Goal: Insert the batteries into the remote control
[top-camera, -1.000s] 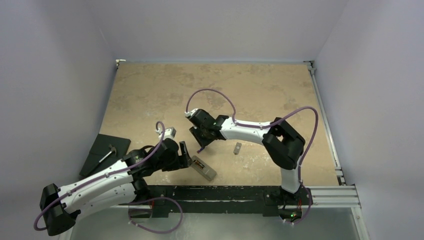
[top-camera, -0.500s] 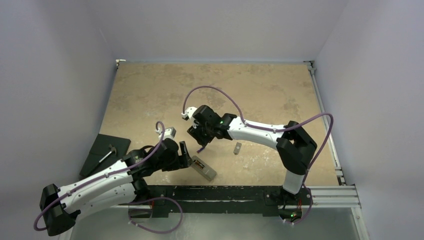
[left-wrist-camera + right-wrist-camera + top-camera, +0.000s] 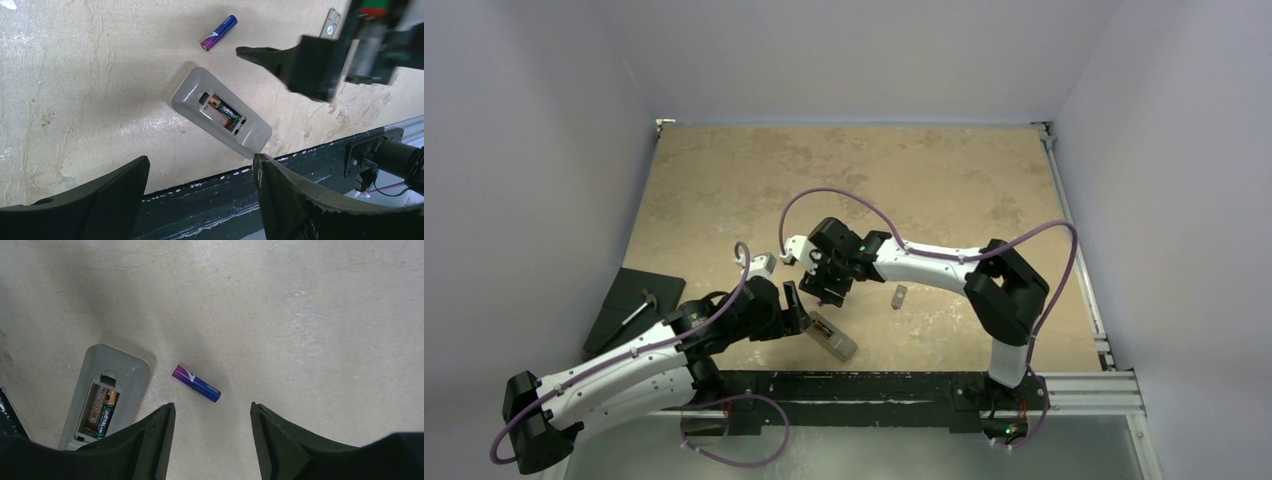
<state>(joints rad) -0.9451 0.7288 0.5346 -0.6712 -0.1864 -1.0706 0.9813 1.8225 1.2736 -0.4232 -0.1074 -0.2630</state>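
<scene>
When I checked the feeds, the remote control point(image 3: 832, 337) was lying back-up close to the near edge of the table point(image 3: 904, 170), a little left of its middle, with the battery recess uncovered. One dark battery point(image 3: 225, 111) with a gold end sat inside that recess. It seemed to fill one side, and I honestly couldn't tell what was going on in the other slot. The purple-blue battery point(image 3: 196, 383) was loose on the table, just off the remote's end that pointed toward the far edge, near it but not touching.

My right gripper point(image 3: 211, 407) hung right over that purple one, fingers spread wide with nothing between them. The battery showed in the gap just ahead of the tips. From overhead, that gripper hid most of the battery.

The left gripper point(image 3: 200, 161) was spread wide and empty too, parked just beside the remote's left end. On its own camera the remote sat framed between the two fingers, clear of both.

The little grey cover piece point(image 3: 899, 294) lay by itself to the right of the remote, well apart from it. Over by the left edge of the table there was a black mat point(image 3: 624, 300) with a small metal tool point(image 3: 639, 310) on it.
</scene>
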